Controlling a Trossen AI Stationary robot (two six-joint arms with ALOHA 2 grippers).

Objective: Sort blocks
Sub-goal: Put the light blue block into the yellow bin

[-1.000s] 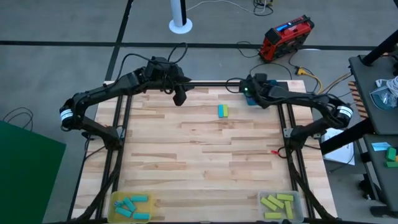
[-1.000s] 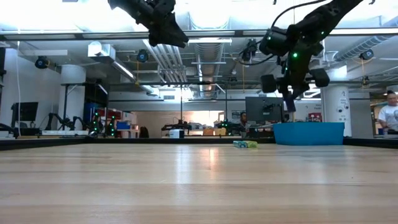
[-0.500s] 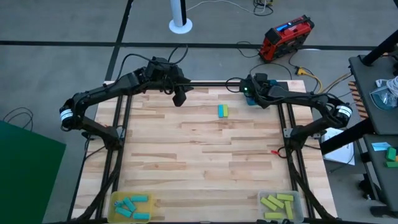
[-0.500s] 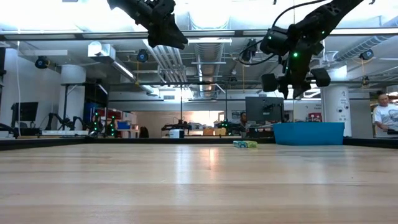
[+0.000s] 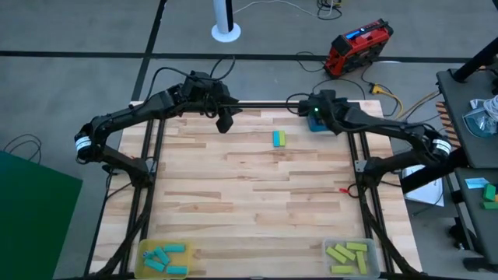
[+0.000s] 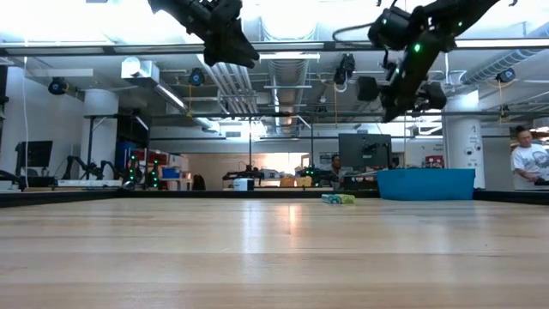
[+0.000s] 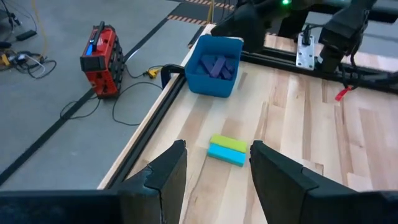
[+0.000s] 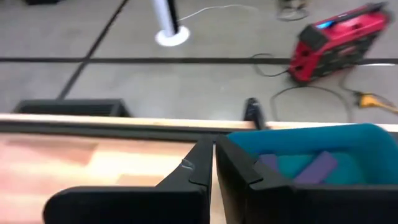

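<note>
While most blocks already lie in trays, a pair remains loose on the table [image 5: 257, 194]: a yellow-green block [image 7: 228, 143] and a cyan block [image 7: 226, 154] lie flat, side by side and touching. In the left wrist view they sit ahead of the left gripper [image 7: 214, 171], framed in the gap between its two dark fingers [image 7: 163, 177], which stand well apart with nothing between them. From above, this pair lies between the two grippers, apart from both.

Dark purple blocks [image 7: 217, 64] rest inside the blue tray [image 7: 204, 83] at the table's far edge. The right gripper [image 8: 214, 163] hangs raised over that tray's rim, its fingers [image 8: 193, 168] pressed nearly together and holding nothing, with purple bars showing just beyond its fingertips.

At the near edge, well apart from both grippers, cyan blocks [image 5: 165, 257] fill the yellow tray [image 5: 143, 250] on the left, and yellow-green blocks [image 5: 346, 255] fill the clear tray [image 5: 328, 246] on the right.

A red toolbox [image 5: 357, 46] sits on the floor beyond the table.
</note>
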